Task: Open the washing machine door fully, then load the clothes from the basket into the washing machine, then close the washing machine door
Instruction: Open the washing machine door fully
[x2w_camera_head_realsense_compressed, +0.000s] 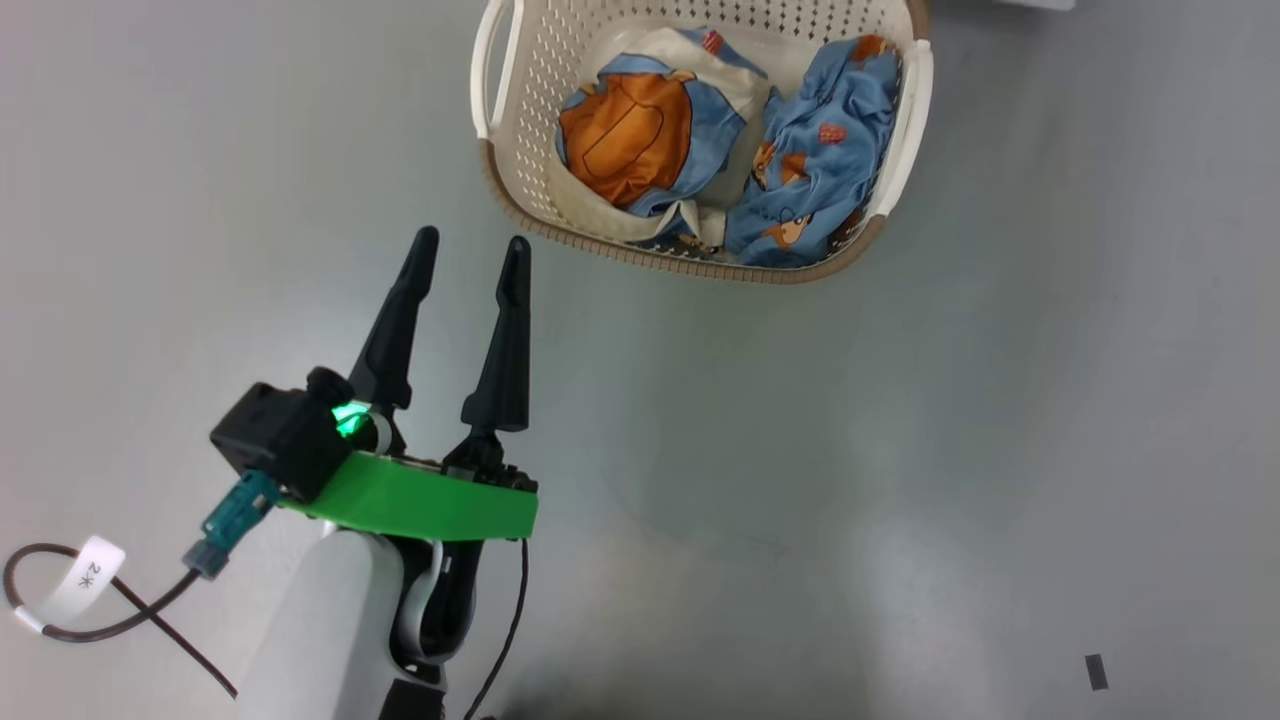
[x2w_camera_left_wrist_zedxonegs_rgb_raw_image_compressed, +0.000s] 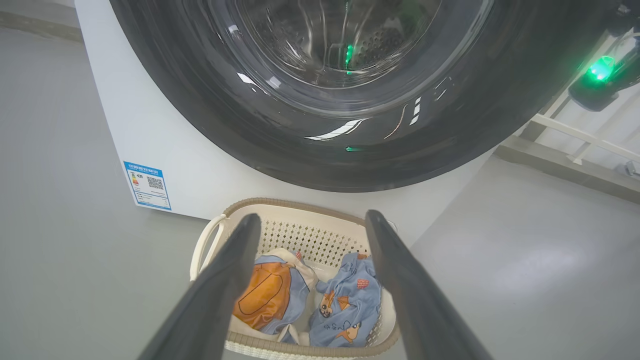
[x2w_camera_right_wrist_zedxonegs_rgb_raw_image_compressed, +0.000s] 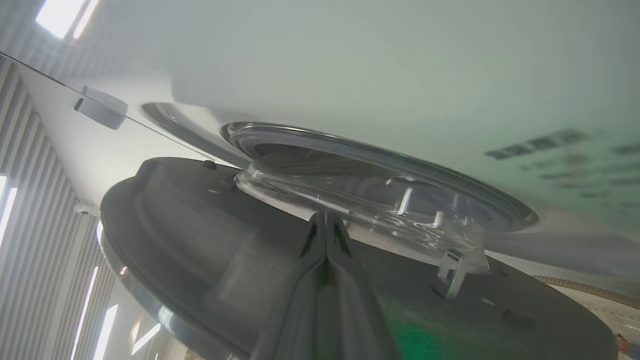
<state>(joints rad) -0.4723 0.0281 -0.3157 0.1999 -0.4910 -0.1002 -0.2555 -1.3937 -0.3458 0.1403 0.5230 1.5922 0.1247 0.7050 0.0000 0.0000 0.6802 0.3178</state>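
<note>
The cream basket (x2w_camera_head_realsense_compressed: 520, 130) stands on the grey floor and holds the clothes: a garment with an orange patch (x2w_camera_head_realsense_compressed: 630, 135) and a blue printed one (x2w_camera_head_realsense_compressed: 820, 170). My left gripper (x2w_camera_head_realsense_compressed: 472, 240) is open and empty, short of the basket's near left corner, fingers pointing toward it. In the left wrist view the basket (x2w_camera_left_wrist_zedxonegs_rgb_raw_image_compressed: 300, 204) sits at the foot of the white washing machine (x2w_camera_left_wrist_zedxonegs_rgb_raw_image_compressed: 165, 135), below the glossy black washing machine door (x2w_camera_left_wrist_zedxonegs_rgb_raw_image_compressed: 350, 150). My right gripper (x2w_camera_right_wrist_zedxonegs_rgb_raw_image_compressed: 326, 217) is shut, its tips against the inner side of the door (x2w_camera_right_wrist_zedxonegs_rgb_raw_image_compressed: 190, 220) by the glass bowl (x2w_camera_right_wrist_zedxonegs_rgb_raw_image_compressed: 360, 200). The door stands ajar.
A dark cable with a white tag (x2w_camera_head_realsense_compressed: 90, 575) trails from my left wrist. A blue label (x2w_camera_left_wrist_zedxonegs_rgb_raw_image_compressed: 147, 185) marks the machine's lower left front. A white frame (x2w_camera_left_wrist_zedxonegs_rgb_raw_image_compressed: 575, 135) stands to the machine's right. A small dark mark (x2w_camera_head_realsense_compressed: 1097, 672) lies on the floor.
</note>
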